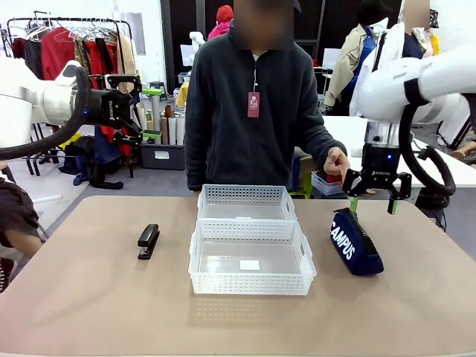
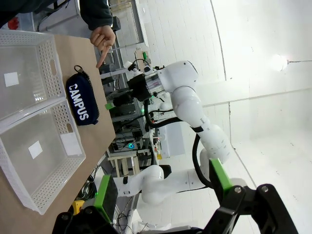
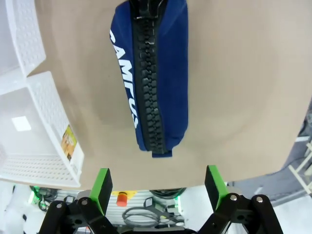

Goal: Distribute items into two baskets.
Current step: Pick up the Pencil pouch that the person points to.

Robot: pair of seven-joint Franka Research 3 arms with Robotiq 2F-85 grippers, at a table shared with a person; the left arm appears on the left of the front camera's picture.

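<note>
A black stapler (image 1: 148, 240) lies on the table left of the two white lattice baskets. The near basket (image 1: 251, 283) has a white sticker on its bottom, and the far basket (image 1: 245, 195) stands right behind it. Right of them lies the navy pouch (image 1: 357, 242) with "CAMPUS" lettering. My right gripper (image 1: 372, 205) hangs open well above the pouch's near end. In the right wrist view the pouch (image 3: 156, 73) lies zip-up beyond the open gripper (image 3: 158, 187). My left gripper (image 1: 152, 113) is open, raised high at the left, far from the stapler. The left wrist view shows the pouch (image 2: 82, 100) beside the baskets (image 2: 61, 122).
A person stands at the far side of the table, one hand (image 1: 338, 160) near the far right edge; that hand (image 2: 104, 39) points down at the table. Bare tan tabletop (image 1: 89, 297) surrounds the items. Clothes racks and other desks stand behind.
</note>
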